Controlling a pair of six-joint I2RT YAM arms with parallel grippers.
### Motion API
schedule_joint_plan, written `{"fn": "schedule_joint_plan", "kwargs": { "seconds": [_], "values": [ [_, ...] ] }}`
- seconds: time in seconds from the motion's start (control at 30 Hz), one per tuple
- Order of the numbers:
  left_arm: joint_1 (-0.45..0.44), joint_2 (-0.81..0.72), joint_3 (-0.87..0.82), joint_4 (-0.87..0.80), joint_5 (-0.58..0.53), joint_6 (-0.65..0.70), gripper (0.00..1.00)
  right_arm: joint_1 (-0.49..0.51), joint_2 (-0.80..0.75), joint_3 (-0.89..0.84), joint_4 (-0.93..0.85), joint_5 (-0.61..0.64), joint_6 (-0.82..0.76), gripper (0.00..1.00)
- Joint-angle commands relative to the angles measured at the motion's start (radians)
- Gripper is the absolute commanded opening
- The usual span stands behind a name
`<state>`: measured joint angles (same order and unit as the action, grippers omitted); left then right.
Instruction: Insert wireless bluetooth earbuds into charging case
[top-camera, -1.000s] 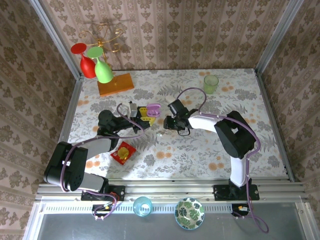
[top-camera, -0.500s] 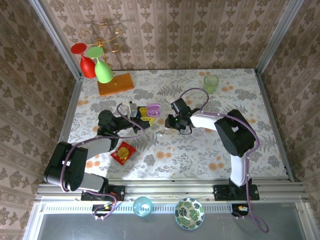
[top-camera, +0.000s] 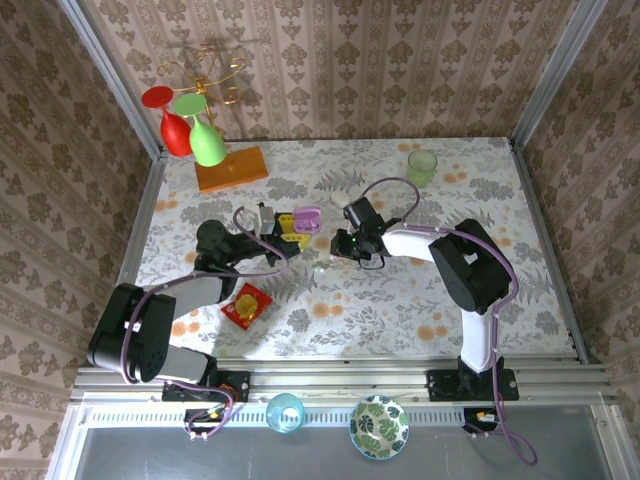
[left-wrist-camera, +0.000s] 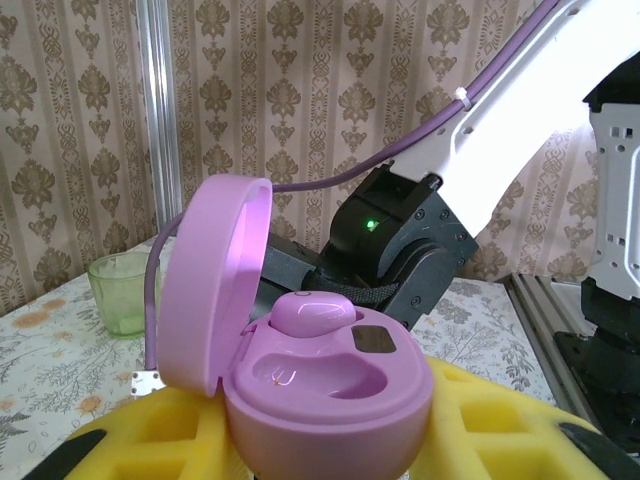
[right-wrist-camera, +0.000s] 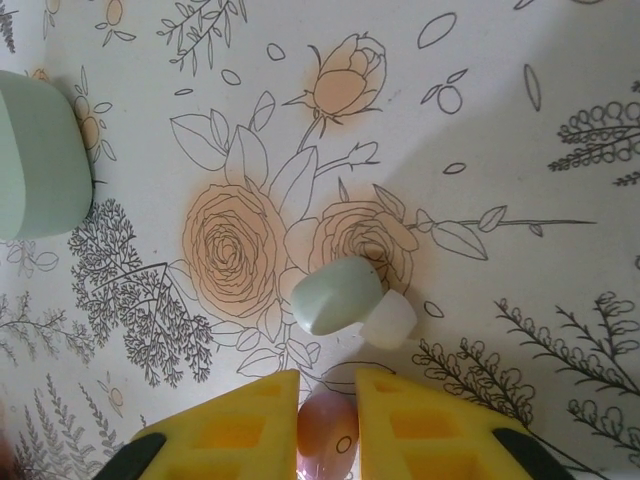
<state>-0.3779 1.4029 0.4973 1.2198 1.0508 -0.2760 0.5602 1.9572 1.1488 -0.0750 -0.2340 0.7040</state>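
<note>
Two charging cases on view, a pink-purple case (left-wrist-camera: 330, 410) and a pale green case (right-wrist-camera: 38, 150), and three earbuds.
My left gripper (top-camera: 293, 233) is clamped on the pink-purple case, lid up, with one pink earbud (left-wrist-camera: 312, 312) seated in its far well. The pale green case lies on the table (right-wrist-camera: 520, 150). My right gripper (right-wrist-camera: 327, 382) is pinched narrow on a second, pinkish earbud (right-wrist-camera: 326, 428) between its yellow fingers (right-wrist-camera: 240, 425). A pale green earbud (right-wrist-camera: 336, 294), a whitish piece (right-wrist-camera: 390, 320) touching it, lies just beyond the fingertips.
</note>
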Motion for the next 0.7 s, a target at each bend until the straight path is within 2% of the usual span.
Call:
{"fn": "schedule_joint_plan", "kwargs": {
  "seconds": [0.0,0.17,0.47,0.67],
  "values": [
    [0.008,-0.016,-0.014,0.028,0.001,0.021,0.17,0.006,-0.003,-0.02,-0.012,-0.017,-0.006,0.17],
    [0.008,-0.017,-0.011,-0.024,-0.016,0.065,0.17,0.006,-0.076,-0.021,-0.055,0.017,-0.031,0.18],
    [-0.003,-0.038,-0.013,-0.152,-0.099,0.21,0.17,0.006,-0.306,-0.053,-0.208,0.087,-0.11,0.18],
    [-0.007,-0.011,-0.022,-0.161,-0.162,0.26,0.17,0.012,-0.458,-0.022,-0.315,0.096,-0.136,0.19]
  ]
}}
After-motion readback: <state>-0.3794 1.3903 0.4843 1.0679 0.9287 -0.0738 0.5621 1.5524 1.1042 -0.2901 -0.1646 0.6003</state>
